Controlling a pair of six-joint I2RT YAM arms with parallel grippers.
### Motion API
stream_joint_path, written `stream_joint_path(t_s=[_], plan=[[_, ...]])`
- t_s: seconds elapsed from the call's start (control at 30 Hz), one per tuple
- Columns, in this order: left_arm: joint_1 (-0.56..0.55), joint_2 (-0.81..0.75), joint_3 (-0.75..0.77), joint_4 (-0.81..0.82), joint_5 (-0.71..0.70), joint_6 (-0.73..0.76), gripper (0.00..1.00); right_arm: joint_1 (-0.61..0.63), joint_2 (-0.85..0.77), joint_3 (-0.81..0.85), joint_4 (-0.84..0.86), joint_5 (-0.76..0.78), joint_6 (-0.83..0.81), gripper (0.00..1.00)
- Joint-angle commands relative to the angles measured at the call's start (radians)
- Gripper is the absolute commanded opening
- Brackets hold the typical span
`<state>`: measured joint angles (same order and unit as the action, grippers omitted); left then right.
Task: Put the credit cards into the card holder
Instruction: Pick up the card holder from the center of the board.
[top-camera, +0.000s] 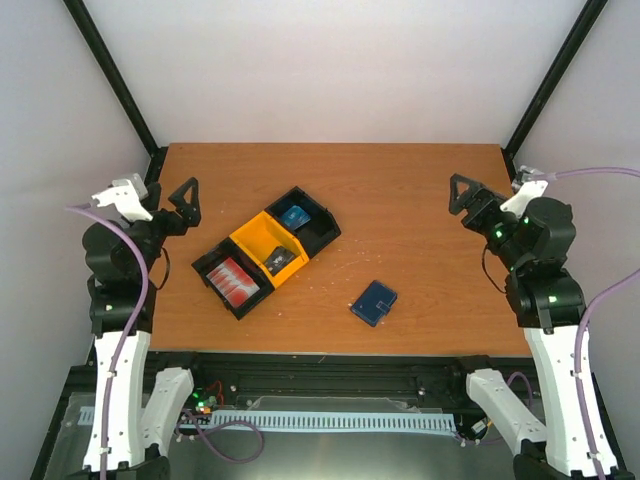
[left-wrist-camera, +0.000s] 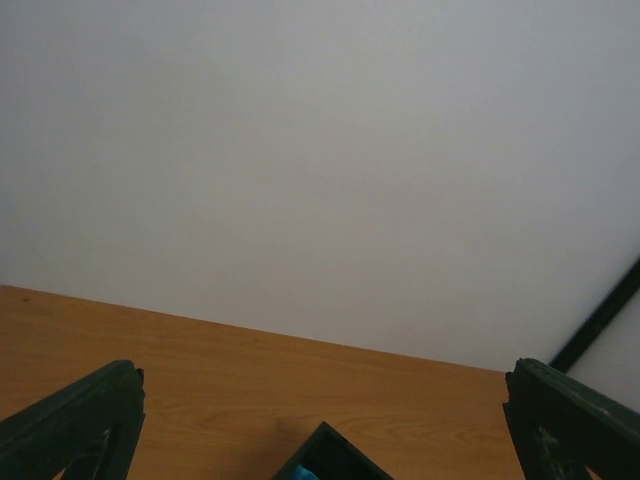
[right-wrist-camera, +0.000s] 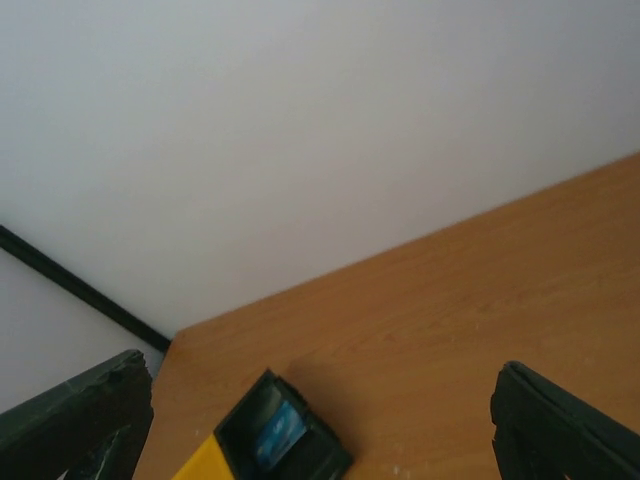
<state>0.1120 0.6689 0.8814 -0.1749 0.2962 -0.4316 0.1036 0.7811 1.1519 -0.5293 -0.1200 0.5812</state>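
Observation:
The credit cards (top-camera: 232, 281), red with white patches, lie in the near-left black bin of a three-bin row. The card holder (top-camera: 374, 302), a small dark blue wallet, lies closed on the wooden table right of the bins. My left gripper (top-camera: 189, 204) hangs open above the table's left side, well away from the cards. My right gripper (top-camera: 459, 194) hangs open at the right, far from the wallet. In the left wrist view the left gripper (left-wrist-camera: 325, 425) holds nothing. In the right wrist view the right gripper (right-wrist-camera: 320, 425) holds nothing. Neither wrist view shows cards or wallet.
A yellow bin (top-camera: 268, 248) holding a dark item sits in the middle of the row. A far black bin (top-camera: 301, 217) (right-wrist-camera: 280, 440) holds something blue; its corner (left-wrist-camera: 330, 462) shows in the left wrist view. White walls and black frame posts (top-camera: 120, 85) enclose the table.

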Motion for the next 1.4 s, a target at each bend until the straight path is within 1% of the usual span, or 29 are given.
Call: stream_joint_path(t_s=[0.0, 0.17, 0.27, 0.33, 0.43, 0.5, 0.6, 0.73, 0.8, 0.9, 0.97, 1.03, 1.1, 1.2, 1.37], plan=[[0.022, 0.001, -0.004, 0.069, 0.182, 0.010, 1.00, -0.023, 0.020, -0.053, -0.104, -0.116, 0.049, 0.91], [0.018, 0.042, -0.007, 0.070, 0.303, -0.015, 1.00, -0.031, 0.064, -0.153, -0.255, -0.164, 0.073, 0.88], [0.003, 0.084, -0.013, 0.070, 0.410, -0.043, 1.00, -0.033, 0.101, -0.240, -0.325, -0.180, 0.075, 0.83], [-0.019, 0.118, -0.018, 0.064, 0.456, -0.059, 1.00, -0.032, 0.129, -0.291, -0.357, -0.192, 0.078, 0.80], [-0.071, 0.158, -0.035, 0.053, 0.501, -0.091, 1.00, -0.021, 0.155, -0.377, -0.362, -0.210, 0.089, 0.77], [-0.125, 0.176, -0.055, 0.046, 0.498, -0.112, 1.00, 0.003, 0.160, -0.438, -0.339, -0.226, 0.104, 0.76], [-0.239, 0.206, -0.074, 0.027, 0.476, -0.131, 1.00, 0.061, 0.169, -0.532, -0.266, -0.264, 0.144, 0.74], [-0.414, 0.267, -0.096, -0.030, 0.388, -0.146, 0.99, 0.160, 0.193, -0.609, -0.151, -0.281, 0.191, 0.72], [-0.485, 0.296, -0.112, -0.023, 0.344, -0.162, 0.98, 0.186, 0.215, -0.635, -0.088, -0.287, 0.205, 0.72], [-0.582, 0.356, -0.119, 0.006, 0.310, -0.174, 0.92, 0.207, 0.251, -0.662, -0.012, -0.294, 0.214, 0.69], [-0.646, 0.419, -0.106, 0.006, 0.288, -0.173, 0.90, 0.213, 0.273, -0.677, 0.032, -0.279, 0.214, 0.68], [-0.715, 0.496, -0.089, 0.006, 0.277, -0.169, 0.87, 0.214, 0.287, -0.688, 0.074, -0.254, 0.206, 0.65], [-0.765, 0.588, -0.066, 0.006, 0.267, -0.160, 0.83, 0.213, 0.300, -0.694, 0.113, -0.217, 0.200, 0.63], [-0.824, 0.690, -0.043, 0.065, 0.251, -0.156, 0.83, 0.215, 0.325, -0.705, 0.150, -0.173, 0.188, 0.62], [-0.889, 0.858, -0.001, 0.121, 0.267, -0.156, 0.78, 0.214, 0.366, -0.735, 0.217, -0.177, 0.165, 0.59]])
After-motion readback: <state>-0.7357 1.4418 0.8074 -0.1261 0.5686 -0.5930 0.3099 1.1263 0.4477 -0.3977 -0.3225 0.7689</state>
